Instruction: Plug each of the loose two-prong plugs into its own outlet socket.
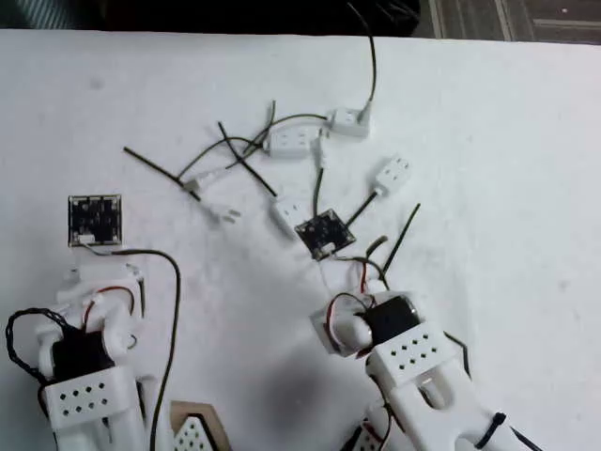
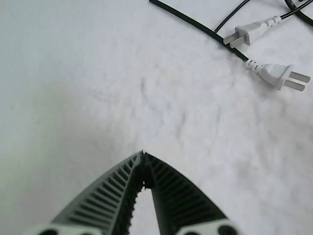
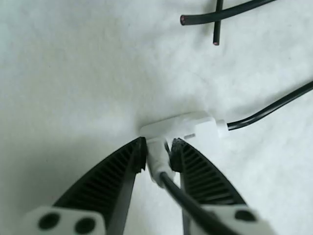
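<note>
Left gripper (image 2: 143, 157): jaws fully closed, tips touching, nothing in them, low over the bare white table (image 2: 73, 78). Ahead of it we see two unplugged plugs lying flat on the table, near each other but apart. The first loose plug (image 2: 243, 34) and the second loose plug (image 2: 278, 74) each have bare prongs and a black cord, and their prongs point roughly opposite ways. Right gripper (image 3: 157, 149): clamped on a white plug (image 3: 157, 164), one finger on each side of its body, with its black cord running back between the fingers. That plug's front end is up against a white outlet socket (image 3: 178, 126) lying on the table. We can't tell how far the prongs are in. Another black cord leaves the socket's end, and two cut cord ends (image 3: 182, 19) lie beyond it. In the high view this socket is hidden under the right arm's wrist, on the near side of its camera board (image 1: 324, 233), and both loose plugs lie on the left arm's side of it. Farther back are four other white sockets: the middle socket (image 1: 289, 141) and the rear socket (image 1: 349, 122) just beside each other, and the side socket (image 1: 392, 174) and one just past the camera board apart from them. Black cords are tangled among them.
</note>
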